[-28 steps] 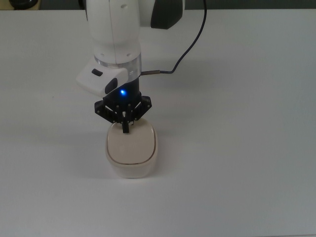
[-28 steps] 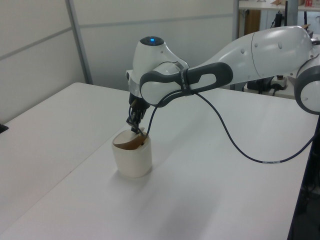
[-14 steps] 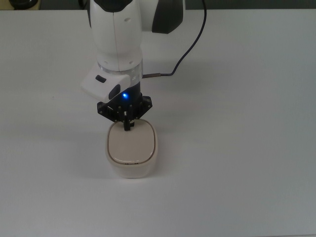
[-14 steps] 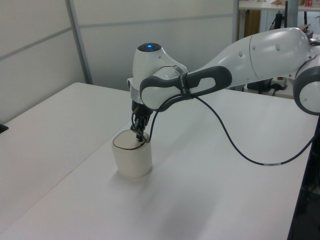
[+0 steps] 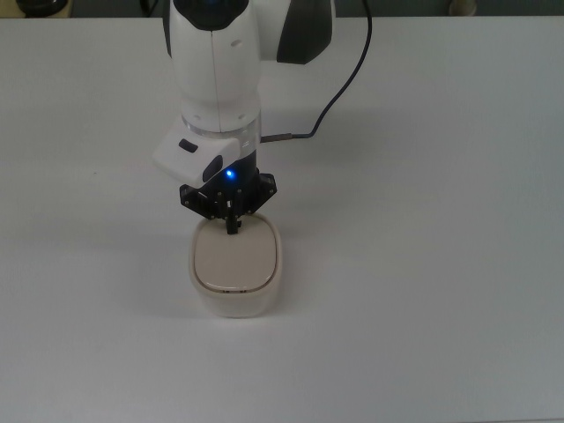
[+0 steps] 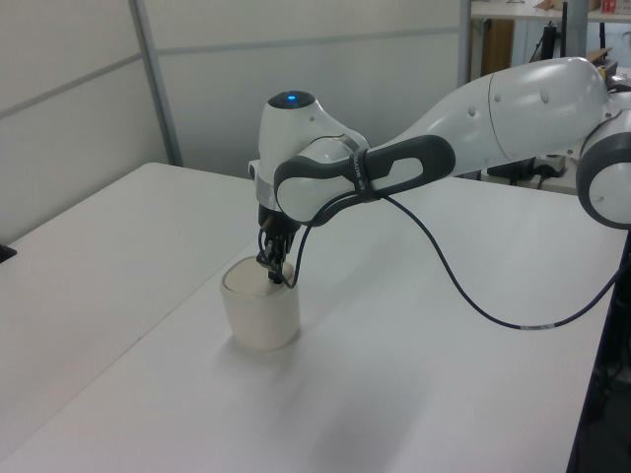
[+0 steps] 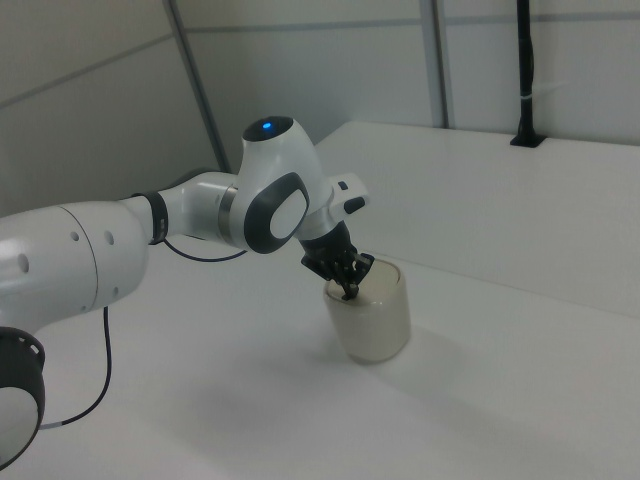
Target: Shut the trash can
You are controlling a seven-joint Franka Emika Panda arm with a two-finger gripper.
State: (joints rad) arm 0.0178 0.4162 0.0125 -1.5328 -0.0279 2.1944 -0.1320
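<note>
The cream trash can [image 5: 236,280] stands on the white table, its flat lid [image 5: 235,261] lying level with the rim. My gripper [image 5: 233,226] points straight down with its fingers shut, the tips resting on the lid's edge nearest the arm. In the left view the gripper [image 6: 273,279] touches the top of the trash can [image 6: 260,317] at the right rim. The right view shows the gripper [image 7: 350,291] on the left rim of the trash can [image 7: 374,325]. No dark gap shows under the lid.
A black cable [image 5: 332,97] runs from the arm across the table behind the can. The white table [image 5: 441,264] spreads wide on all sides. A grey wall post [image 6: 156,84] stands beyond the table's far edge in the left view.
The gripper has pushed down a little. The lid, tilted with a brown gap showing a second ago, now lies flat on the can.
</note>
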